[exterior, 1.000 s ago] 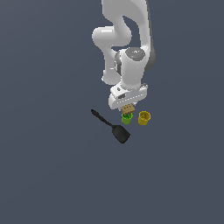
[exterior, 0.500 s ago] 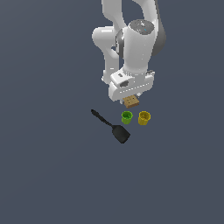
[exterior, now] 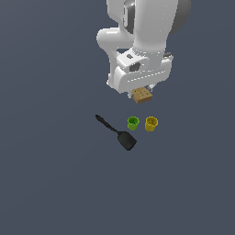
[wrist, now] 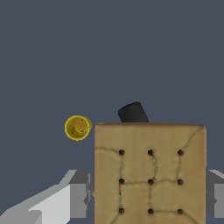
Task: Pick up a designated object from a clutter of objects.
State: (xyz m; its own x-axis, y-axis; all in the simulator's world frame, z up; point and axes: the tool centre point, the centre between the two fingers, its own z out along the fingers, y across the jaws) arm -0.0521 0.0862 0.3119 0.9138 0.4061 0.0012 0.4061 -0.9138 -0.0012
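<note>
- My fingers (wrist: 78, 199) are pressed on the 2 sides of the tan block (wrist: 150, 173), so my gripper (exterior: 143, 92) is holding it tight.
- In the wrist view I see 1 grey finger on each side of the block, and the block fills the space between them.
- The block is flat and square, tan-brown, with 9 dark dots on its face and some thin crack lines.
- In the exterior view the tan block (exterior: 142, 95) hangs just under my white hand, up in the air and off the floor.
- The block looks a little tilted in that view.
- Below the block, on the dark grey floor (exterior: 50, 174), sit the other things.
- The green cup (exterior: 133, 122) stands upright, and the yellow cup (exterior: 151, 123) stands just beside it, toward the exterior view's right.
- The 2 cups are near each other, but they do not touch.
- The black spatula (exterior: 116, 133) lies flat, to the exterior view's left of the green cup. Its wide end is near the green cup and its thin handle points away.
- In the wrist view I see the yellow cup (wrist: 78, 127) past the block's edge, and a dark bit of the spatula (wrist: 133, 113) peeks over the block.
- I cannot see the green cup in the wrist view.
</note>
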